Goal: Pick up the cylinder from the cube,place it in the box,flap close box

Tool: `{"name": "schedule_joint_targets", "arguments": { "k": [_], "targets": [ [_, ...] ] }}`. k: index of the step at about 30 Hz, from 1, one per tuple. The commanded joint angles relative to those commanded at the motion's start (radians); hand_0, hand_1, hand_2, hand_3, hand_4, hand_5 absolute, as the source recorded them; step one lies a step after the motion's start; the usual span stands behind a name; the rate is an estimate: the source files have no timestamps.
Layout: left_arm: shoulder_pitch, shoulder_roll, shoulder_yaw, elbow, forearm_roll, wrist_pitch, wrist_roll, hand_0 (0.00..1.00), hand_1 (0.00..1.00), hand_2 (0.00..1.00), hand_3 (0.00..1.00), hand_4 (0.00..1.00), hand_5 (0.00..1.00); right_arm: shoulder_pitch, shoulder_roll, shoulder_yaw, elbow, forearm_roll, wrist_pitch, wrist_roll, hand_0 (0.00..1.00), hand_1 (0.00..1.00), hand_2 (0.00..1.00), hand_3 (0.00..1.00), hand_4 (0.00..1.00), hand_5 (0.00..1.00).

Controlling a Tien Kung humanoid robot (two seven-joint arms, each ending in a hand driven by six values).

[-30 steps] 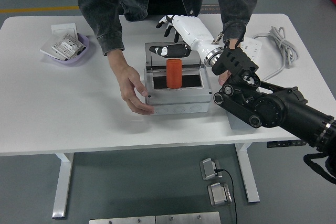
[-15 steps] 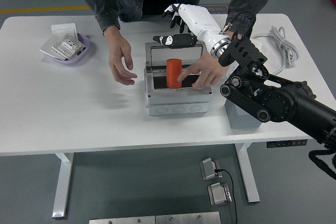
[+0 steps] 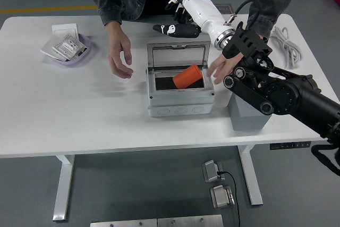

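One orange cylinder (image 3: 187, 76) is seen lying tilted inside the open grey box (image 3: 180, 101) on the counter (image 3: 79, 115); the right robot hand (image 3: 178, 17) is held empty, fingers spread, behind the raised lid (image 3: 178, 55).

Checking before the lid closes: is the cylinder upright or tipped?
Tipped. The orange cylinder lies slanted inside the open box, its top end toward the right wall.
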Motion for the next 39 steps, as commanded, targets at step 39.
{"name": "schedule_joint_targets", "arguments": {
  "k": [39],
  "targets": [
    [0.002,-0.002,-0.049,-0.001,0.049,0.000,-0.001,0.640,0.660,0.613,0.684,0.641,0.112,-0.109,-0.038,-0.114,0.002,0.051,-0.031,0.008,0.817,0.696,0.701,0.705,0.998,0.998]
  ]
}}
